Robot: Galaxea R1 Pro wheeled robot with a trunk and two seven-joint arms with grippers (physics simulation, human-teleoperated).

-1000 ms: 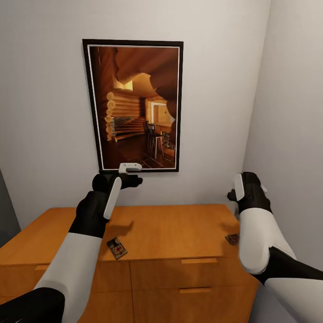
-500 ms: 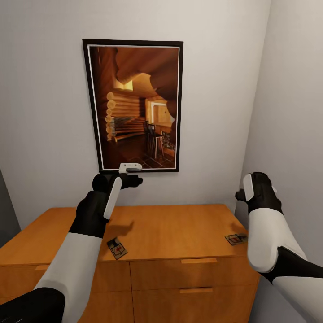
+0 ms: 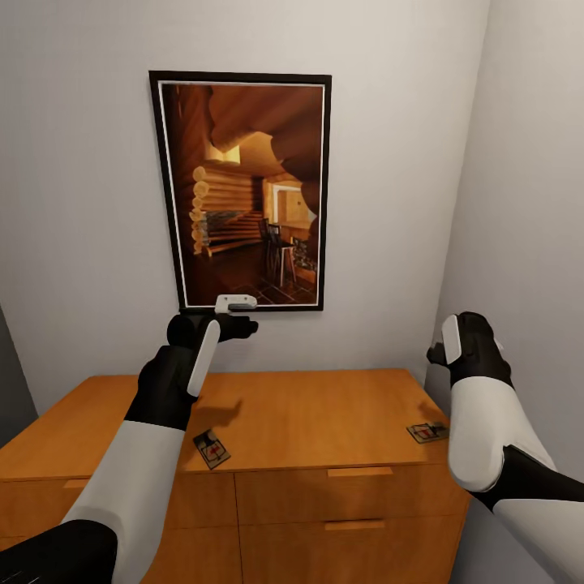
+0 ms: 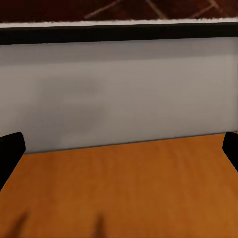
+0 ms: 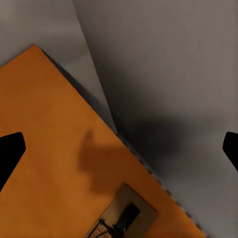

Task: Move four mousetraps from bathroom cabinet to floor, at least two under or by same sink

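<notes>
Both spread grippers [image 4: 119, 148] [image 5: 119, 148] empty; 2 mousetraps [image 3: 212, 448] [image 3: 427, 431] on cabinet [image 3: 324, 414].

the orange-brown cabinet [image 3: 324, 405] fills the lower frame. on its flat top lie two mousetraps: one [image 3: 212, 448] near the front edge, lower centre-left, another [image 3: 427, 431] at the right end.
</notes>
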